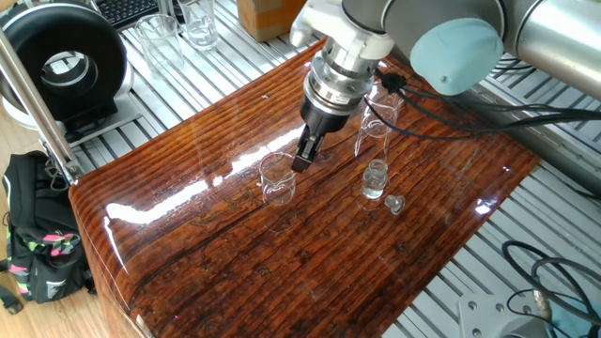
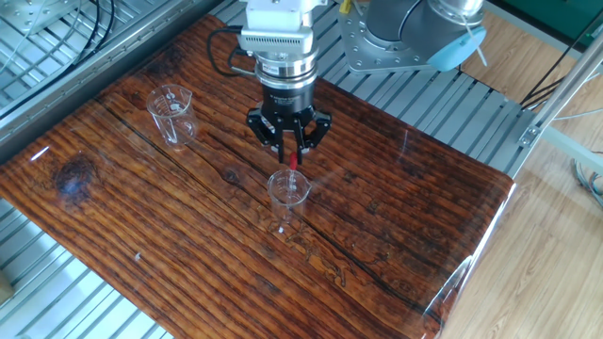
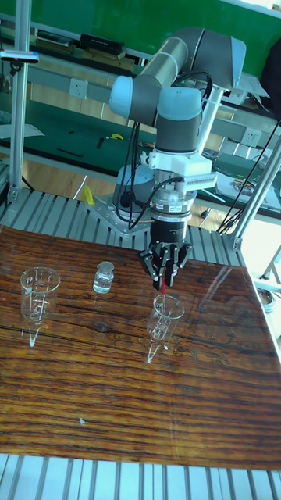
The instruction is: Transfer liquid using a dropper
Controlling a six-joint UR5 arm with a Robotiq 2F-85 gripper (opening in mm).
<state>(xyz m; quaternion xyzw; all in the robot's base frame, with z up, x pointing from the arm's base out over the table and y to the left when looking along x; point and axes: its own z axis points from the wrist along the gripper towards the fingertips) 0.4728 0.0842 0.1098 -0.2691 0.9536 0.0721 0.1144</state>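
My gripper [image 2: 290,149] hangs over the middle of the wooden table, shut on the red bulb of the dropper [image 2: 293,161]. The dropper's thin clear tube points down into a small clear beaker [image 2: 288,191] right below; its tip is hard to make out. The same gripper [image 1: 304,157] and beaker [image 1: 277,178] show in one fixed view, and the gripper [image 3: 165,275], dropper [image 3: 165,286] and beaker [image 3: 164,314] in the tall view. I can make out clear liquid in a small glass bottle.
A tall marked glass [image 1: 374,120] [image 2: 172,113] [image 3: 37,294] stands apart. A small glass bottle [image 1: 375,178] [image 3: 104,276] has its stopper [image 1: 394,203] lying beside it. A black round device [image 1: 61,58] and spare glassware [image 1: 183,23] sit beyond the table.
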